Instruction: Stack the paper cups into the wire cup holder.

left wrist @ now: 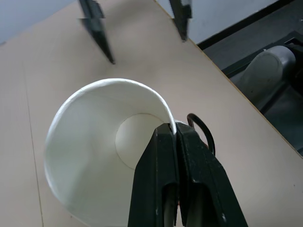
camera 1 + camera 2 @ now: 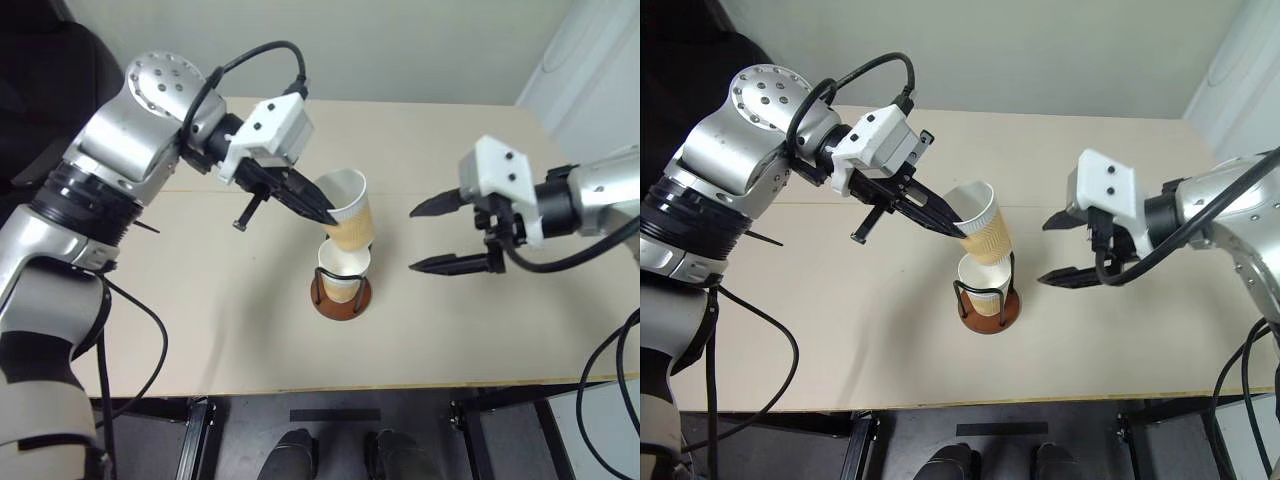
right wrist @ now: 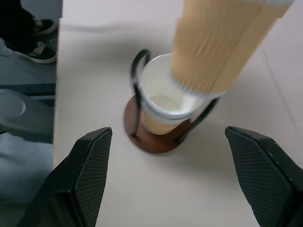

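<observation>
I have the left gripper [image 2: 322,212] pinched shut on the rim of a paper cup [image 2: 347,212], one finger inside the mouth and one outside, as the left wrist view shows. The cup hangs from the fingertips tilted, its mouth leaning back toward my left wrist and its base pointing down and away from the fingers.

Directly under that base stands the wire cup holder [image 2: 341,296] on the table [image 2: 200,330], with another cup [image 3: 163,106] already seated inside its loops, mouth up. From the right wrist view the held cup's base looks to be at the seated cup's rim, though I cannot tell whether the two touch.

So the holder lies straight below the held cup, just beyond my left fingertips. The cup's long axis is off vertical while the holder's is upright, and in my judgement the coming move turns on that mismatch: level the cup, then lower it.

The right gripper [image 2: 432,236] hangs spread wide and empty, just to the right of the holder, facing it. The left arm is the nearer and carries the load.
</observation>
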`<action>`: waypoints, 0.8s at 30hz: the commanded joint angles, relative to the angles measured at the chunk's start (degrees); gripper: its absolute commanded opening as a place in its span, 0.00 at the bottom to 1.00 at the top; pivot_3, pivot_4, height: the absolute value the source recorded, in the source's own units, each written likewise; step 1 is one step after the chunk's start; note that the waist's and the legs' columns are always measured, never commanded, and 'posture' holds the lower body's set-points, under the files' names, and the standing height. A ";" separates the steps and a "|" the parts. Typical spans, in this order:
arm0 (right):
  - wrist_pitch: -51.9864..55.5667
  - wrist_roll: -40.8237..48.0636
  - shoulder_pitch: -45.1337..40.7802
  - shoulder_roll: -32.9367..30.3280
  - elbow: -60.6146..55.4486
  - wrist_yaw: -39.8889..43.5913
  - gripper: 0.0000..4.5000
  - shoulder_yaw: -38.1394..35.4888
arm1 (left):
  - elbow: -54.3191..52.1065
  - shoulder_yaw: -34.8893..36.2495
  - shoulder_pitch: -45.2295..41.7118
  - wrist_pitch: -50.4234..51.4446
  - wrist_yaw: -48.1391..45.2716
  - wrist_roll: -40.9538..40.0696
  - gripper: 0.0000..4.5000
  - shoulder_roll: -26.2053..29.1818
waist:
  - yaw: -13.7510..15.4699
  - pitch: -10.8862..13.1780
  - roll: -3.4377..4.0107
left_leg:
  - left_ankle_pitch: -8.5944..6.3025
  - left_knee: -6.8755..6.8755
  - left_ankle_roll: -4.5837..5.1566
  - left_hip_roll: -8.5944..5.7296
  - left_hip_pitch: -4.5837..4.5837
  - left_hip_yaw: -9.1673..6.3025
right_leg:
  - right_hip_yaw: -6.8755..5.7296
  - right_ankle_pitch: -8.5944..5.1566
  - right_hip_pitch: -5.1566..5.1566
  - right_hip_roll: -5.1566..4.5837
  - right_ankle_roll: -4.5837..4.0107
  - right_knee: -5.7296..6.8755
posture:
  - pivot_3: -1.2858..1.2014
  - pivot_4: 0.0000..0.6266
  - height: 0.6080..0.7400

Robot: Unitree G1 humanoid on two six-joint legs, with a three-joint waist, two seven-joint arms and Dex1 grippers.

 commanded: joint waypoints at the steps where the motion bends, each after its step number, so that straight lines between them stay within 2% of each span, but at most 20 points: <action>1: -0.48 -0.19 -1.82 -2.00 0.68 0.49 0.87 -2.90 | -0.31 -0.17 -1.14 -1.71 -1.68 -1.01 0.01 0.30 | 0.04 0.00 0.00 | 0.00 0.00 0.00 0.01 0.00 0.00 | -0.01 0.00 0.00 0.01 0.00 -0.01 | 0.52 0.24 1.00; 14: -0.62 -0.59 -2.61 -6.10 2.32 0.37 0.87 -5.21 | 0.04 -5.81 -0.44 -6.83 -1.68 -1.31 0.01 1.16 | 0.37 0.03 0.05 | -0.02 0.01 0.03 -0.01 -0.02 0.01 | -0.01 0.00 0.00 0.00 0.00 -0.02 | 0.52 0.24 1.00; 24: -0.56 -0.67 -2.55 -7.14 2.57 -0.16 0.87 -5.88 | 3.55 -9.90 -0.93 -12.68 -1.68 1.98 0.01 0.42 | 0.44 0.04 0.07 | -0.02 0.03 0.02 0.01 -0.03 0.02 | -0.02 0.00 -0.01 0.02 0.00 -0.01 | 0.52 0.24 1.00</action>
